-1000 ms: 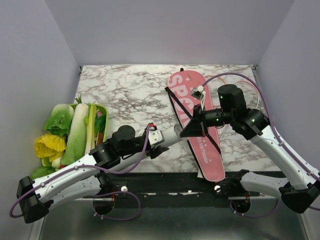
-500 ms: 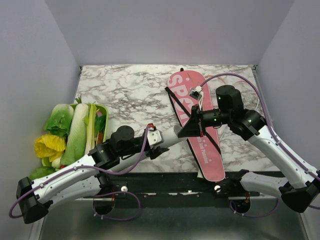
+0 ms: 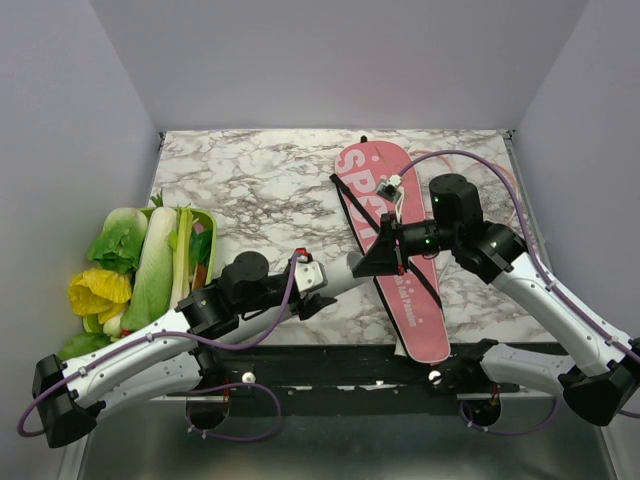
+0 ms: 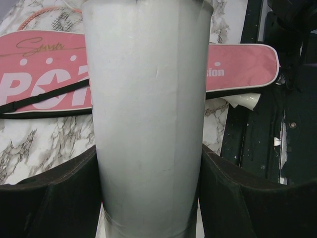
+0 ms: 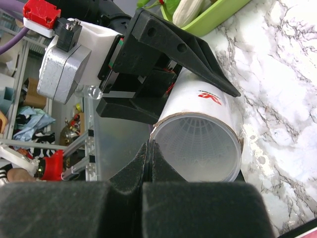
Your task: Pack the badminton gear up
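Top view: the long pink cover lies lengthwise on the marbled worktop, right of centre, with big white letters "SPO" showing before the right arm hides the rest. The left tool reaches in from the near left and pinches the white tube, which sits just beside the cover's left edge. The right tool is pressed together at the tube's far end. The green tray of leafy vegetables sits at the left edge. Since a second ago the right arm has eased slightly leftward; the left arm has not moved.

Left wrist: dark fingers touch both sides of the tube. Behind it the cover reads "PO", a star in the O, under a script word too small to read; right of the tube, "lon".

Right wrist: its closed fingers hold nothing and point at the tube's open rim. Ribbed white shows inside, and a small red logo on the wall is unreadable.
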`<move>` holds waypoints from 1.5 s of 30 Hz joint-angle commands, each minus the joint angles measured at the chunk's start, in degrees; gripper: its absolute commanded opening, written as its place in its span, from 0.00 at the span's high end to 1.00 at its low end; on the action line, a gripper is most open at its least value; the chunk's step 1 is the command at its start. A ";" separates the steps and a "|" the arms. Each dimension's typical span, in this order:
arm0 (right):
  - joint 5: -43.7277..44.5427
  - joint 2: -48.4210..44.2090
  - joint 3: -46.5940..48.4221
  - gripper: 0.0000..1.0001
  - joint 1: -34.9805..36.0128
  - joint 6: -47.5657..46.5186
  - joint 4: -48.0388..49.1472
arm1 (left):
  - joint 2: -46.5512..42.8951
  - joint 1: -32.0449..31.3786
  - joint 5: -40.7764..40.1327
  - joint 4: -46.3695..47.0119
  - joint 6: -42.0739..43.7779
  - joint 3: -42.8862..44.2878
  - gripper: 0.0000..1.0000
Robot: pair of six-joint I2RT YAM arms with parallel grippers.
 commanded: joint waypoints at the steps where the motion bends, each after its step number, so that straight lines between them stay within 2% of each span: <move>1: -2.65 -0.42 -2.45 0.99 1.09 1.97 4.20 | -1.05 -0.33 2.14 2.93 -0.41 1.25 1.00; 4: -3.27 -0.51 -3.77 0.99 1.18 3.03 6.40 | -1.14 -0.33 2.14 3.11 -0.41 1.16 1.00; 6: -3.36 -0.51 -4.30 0.91 1.35 3.55 7.54 | -1.31 -0.33 2.14 3.28 -0.49 1.08 1.00; 8: -3.62 -0.51 -5.09 0.91 1.26 3.99 8.42 | -1.58 -0.33 2.23 3.46 -0.58 1.08 1.00; 10: -4.06 -0.69 -5.35 0.92 1.26 4.52 9.56 | -1.75 -0.33 2.23 3.63 -0.49 0.81 1.00; 13: -3.36 -1.04 -5.36 0.99 1.35 4.61 9.66 | -1.93 -0.33 2.23 3.63 -0.58 0.81 1.00; 30: 2.71 -5.17 -1.14 0.99 1.35 0.74 2.10 | -2.11 -0.33 1.96 3.81 -0.41 0.72 1.00; 45: 3.59 -6.66 -3.95 0.99 1.35 4.17 10.44 | -1.67 -0.33 2.76 4.25 -0.41 0.72 1.00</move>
